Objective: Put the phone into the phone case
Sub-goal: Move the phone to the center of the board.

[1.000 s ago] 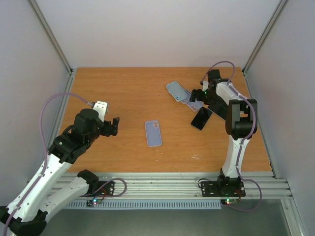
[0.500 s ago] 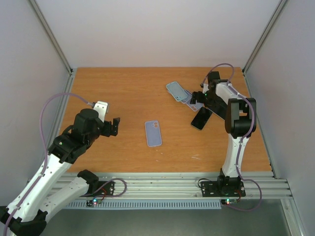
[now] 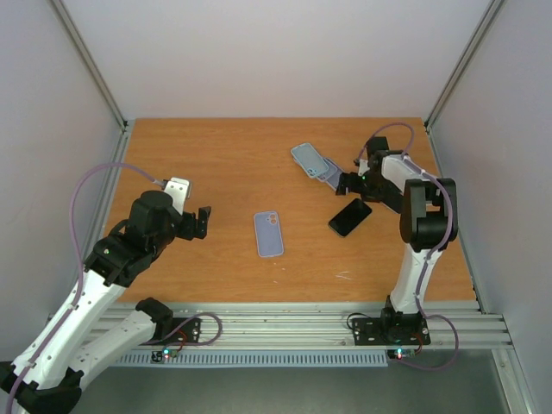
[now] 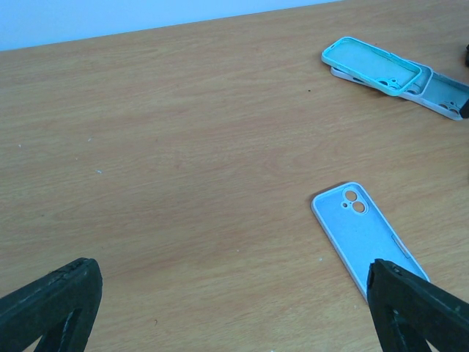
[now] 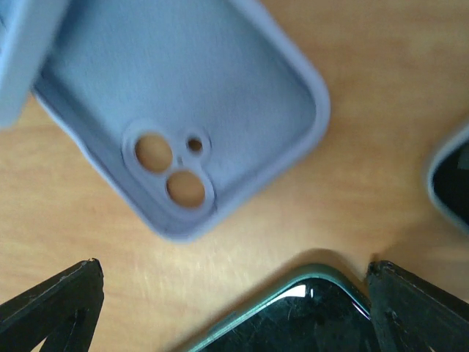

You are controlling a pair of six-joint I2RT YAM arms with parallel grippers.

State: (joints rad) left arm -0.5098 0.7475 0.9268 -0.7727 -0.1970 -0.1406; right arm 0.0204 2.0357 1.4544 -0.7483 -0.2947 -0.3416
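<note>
The phone (image 3: pixel 349 216) has shifted a little toward the arms' bases since a second ago and now lies flat on the worktop (image 3: pixel 216 164), while the right arm's elbow has swung outward. The right end effector (image 3: pixel 348 184) hangs released just beyond the phone. Its wrist view shows the two fingers (image 5: pixel 51 308) spread wide at the lower corners, gripping nothing, with the phone's dark glass and green rim below and between them. Just past that, a lavender case (image 5: pixel 183 110) lies hollow side up, its camera holes toward the end effector. It belongs to a small overlapping pile at the far right of the worktop, topped by a teal case (image 3: pixel 304 157), also hollow side up.

The phone rests near the pile but apart from it, touching no case.

The left end effector (image 3: pixel 200 221) hovers over the left half of the worktop, released as well, fingers (image 4: pixel 51 304) wide apart with bare wood between them. To its right, near the middle of the worktop, a pale blue case (image 3: pixel 269 234) lies alone, well apart from the phone and the pile.
</note>
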